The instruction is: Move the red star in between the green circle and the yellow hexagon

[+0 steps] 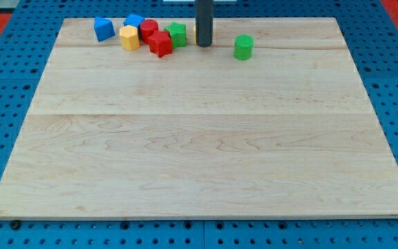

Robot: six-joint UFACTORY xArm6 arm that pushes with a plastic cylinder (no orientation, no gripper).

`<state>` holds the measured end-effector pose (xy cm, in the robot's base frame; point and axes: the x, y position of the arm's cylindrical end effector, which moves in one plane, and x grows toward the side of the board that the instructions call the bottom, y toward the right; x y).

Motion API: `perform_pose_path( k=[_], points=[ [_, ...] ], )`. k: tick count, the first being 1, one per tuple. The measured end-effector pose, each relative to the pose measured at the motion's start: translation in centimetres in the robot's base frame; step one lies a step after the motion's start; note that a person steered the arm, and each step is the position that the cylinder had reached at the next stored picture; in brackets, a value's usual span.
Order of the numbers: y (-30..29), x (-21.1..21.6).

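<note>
The red star (160,43) lies near the view's top, left of centre, at the lower right of a cluster of blocks. The yellow hexagon (129,37) is to its left in that cluster. The green circle (243,47) stands alone further right. My tip (204,45) touches the board between the cluster and the green circle, just right of a green star-like block (177,34). The tip is apart from the red star.
The cluster also holds a red cylinder (148,30), a blue block (135,21) behind it and a blue triangular block (103,29) at the far left. The wooden board (199,138) ends close behind the blocks at the view's top.
</note>
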<state>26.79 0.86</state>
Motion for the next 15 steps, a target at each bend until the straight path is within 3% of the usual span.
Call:
perform_pose_path(
  k=[1,3,4,5,8,10,15],
  points=[
    [-1.7,2.4],
    [-12.9,5.5],
    [-19.4,4.4],
    [-19.8,1.0],
    [-17.1,-2.3],
    [-13.8,1.0],
    [-2.4,1.9]
  ],
)
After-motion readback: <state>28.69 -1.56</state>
